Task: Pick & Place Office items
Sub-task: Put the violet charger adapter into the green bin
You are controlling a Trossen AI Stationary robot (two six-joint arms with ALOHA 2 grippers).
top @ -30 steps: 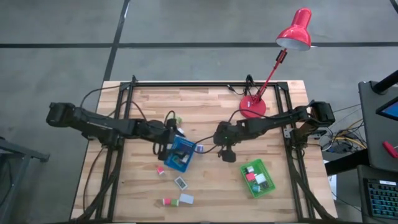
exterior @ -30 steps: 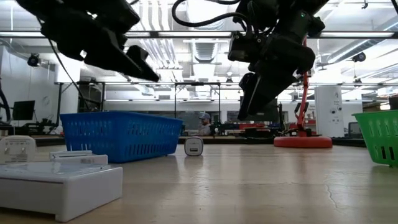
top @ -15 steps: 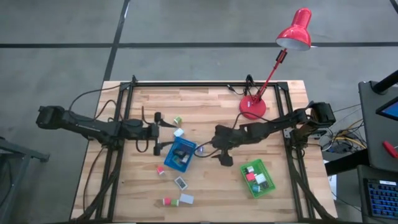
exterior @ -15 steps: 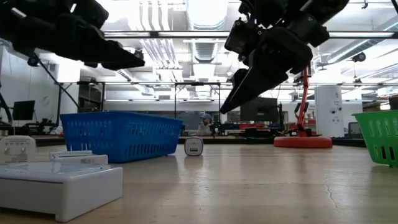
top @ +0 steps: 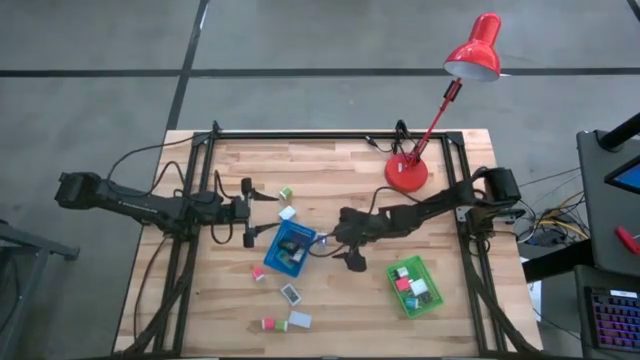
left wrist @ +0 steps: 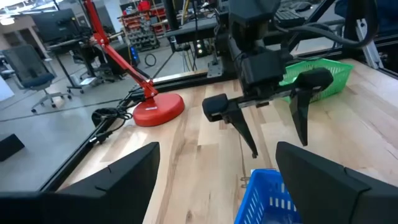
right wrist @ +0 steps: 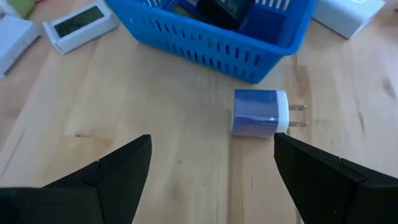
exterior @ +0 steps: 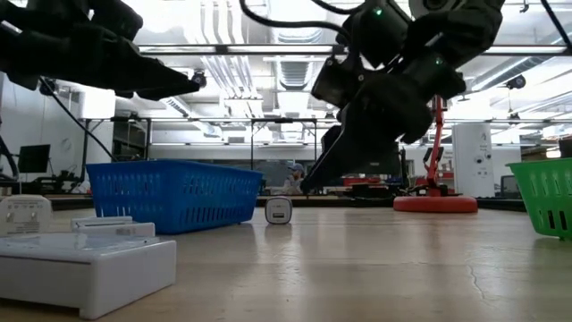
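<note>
Hovering right end effector [right wrist: 211,168], fingers spread, above blue plug [right wrist: 260,112].

Bare wood around plug adapter [right wrist: 260,112]; blue tray [right wrist: 211,37] wall just beside blocks far side.

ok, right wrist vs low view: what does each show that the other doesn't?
Only the right wrist view shows the blue plug adapter's two prongs, the dark items inside the blue basket, and a white item with a small display beside it.

Only the low view shows the green basket, the red lamp base, white boxes up close, both arms overhead, and the room behind.

Both show the blue basket with the adapter on the table beside it, and the right gripper open above the wood.
</note>
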